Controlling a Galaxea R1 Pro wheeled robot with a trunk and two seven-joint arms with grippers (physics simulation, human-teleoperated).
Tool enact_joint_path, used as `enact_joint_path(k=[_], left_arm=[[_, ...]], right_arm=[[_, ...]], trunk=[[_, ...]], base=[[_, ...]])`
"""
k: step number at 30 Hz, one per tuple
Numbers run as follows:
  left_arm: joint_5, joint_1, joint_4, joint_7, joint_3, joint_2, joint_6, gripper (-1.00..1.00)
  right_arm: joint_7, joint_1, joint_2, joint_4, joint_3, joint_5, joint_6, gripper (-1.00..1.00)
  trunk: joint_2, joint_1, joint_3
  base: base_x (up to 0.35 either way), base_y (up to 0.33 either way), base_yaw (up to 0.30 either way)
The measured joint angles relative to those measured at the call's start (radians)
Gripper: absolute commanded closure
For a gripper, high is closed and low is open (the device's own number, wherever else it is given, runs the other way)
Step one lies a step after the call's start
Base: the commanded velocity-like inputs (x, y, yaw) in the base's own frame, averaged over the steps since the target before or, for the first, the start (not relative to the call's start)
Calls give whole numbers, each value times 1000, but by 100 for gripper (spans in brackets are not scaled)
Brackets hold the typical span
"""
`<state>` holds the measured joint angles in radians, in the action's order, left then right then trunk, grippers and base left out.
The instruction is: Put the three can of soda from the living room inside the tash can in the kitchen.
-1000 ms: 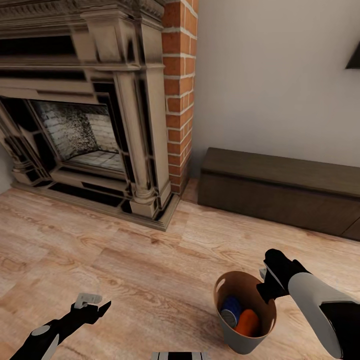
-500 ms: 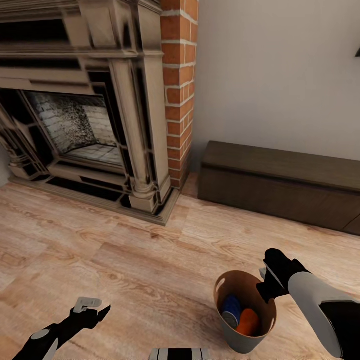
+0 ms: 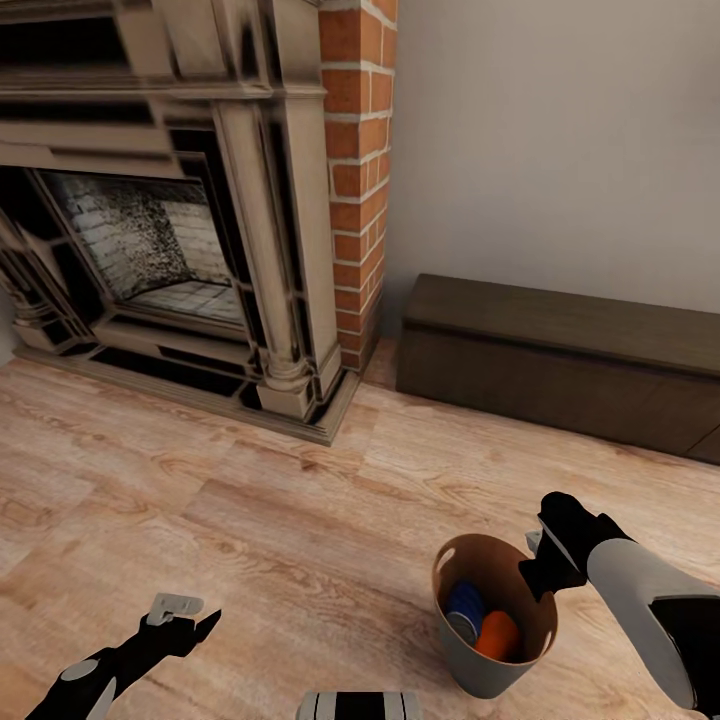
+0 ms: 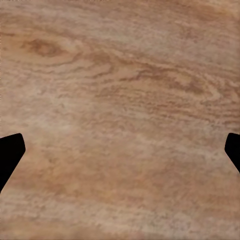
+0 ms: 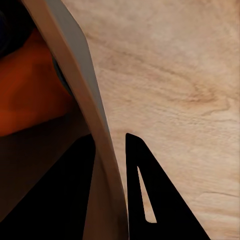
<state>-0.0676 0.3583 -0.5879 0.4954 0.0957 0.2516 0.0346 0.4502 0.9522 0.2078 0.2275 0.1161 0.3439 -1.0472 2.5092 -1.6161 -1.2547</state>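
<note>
The grey trash can (image 3: 478, 672) with its brown-orange inside hangs above the wood floor at the lower right of the head view. My right gripper (image 3: 538, 568) is shut on its rim (image 5: 95, 125), one finger inside and one outside. Inside lie a blue soda can (image 3: 465, 607) and an orange soda can (image 3: 497, 634); an orange can (image 5: 30, 90) also shows in the right wrist view. A third can is hidden. My left gripper (image 3: 190, 618) hovers low at the lower left, open and holding nothing, with bare floor between its fingertips (image 4: 10, 150).
A brick fireplace (image 3: 170, 210) with a stone surround stands at the left, a red brick column (image 3: 357, 180) beside it. A low dark wooden cabinet (image 3: 560, 360) runs along the pale wall at the right. Wood floor (image 3: 300, 500) spreads between me and them.
The whole view has shifted: fireplace and cabinet have drifted slightly, so the camera has moved. The trash can stays gripped by my right gripper, a little higher in the picture. The left gripper is unchanged.
</note>
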Motion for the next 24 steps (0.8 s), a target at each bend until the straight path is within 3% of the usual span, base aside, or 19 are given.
enact_joint_path(k=[7, 8, 9, 10, 24], left_arm=[[0, 0, 0, 0, 0, 0, 1, -100], [0, 0, 0, 0, 0, 0, 0, -100], [0, 1, 0, 0, -1, 0, 1, -100], [0, 1, 0, 0, -1, 0, 1, -100], [0, 1, 0, 0, -1, 0, 1, -100]], right_arm=[[0, 0, 0, 0, 0, 0, 0, 100], [0, 0, 0, 0, 0, 0, 0, -100], [-43, -20, -34, 7, -12, 62, 5, -100], [-41, -21, -37, 7, -23, 30, 0, -100], [-41, -22, -37, 7, -23, 30, 0, -100]], trunk=[[0, 0, 0], [0, 0, 0], [0, -1, 0], [0, -1, 0], [0, -1, 0]], base=[[0, 0, 0], [0, 0, 0], [0, 0, 0], [0, 0, 0], [0, 0, 0]])
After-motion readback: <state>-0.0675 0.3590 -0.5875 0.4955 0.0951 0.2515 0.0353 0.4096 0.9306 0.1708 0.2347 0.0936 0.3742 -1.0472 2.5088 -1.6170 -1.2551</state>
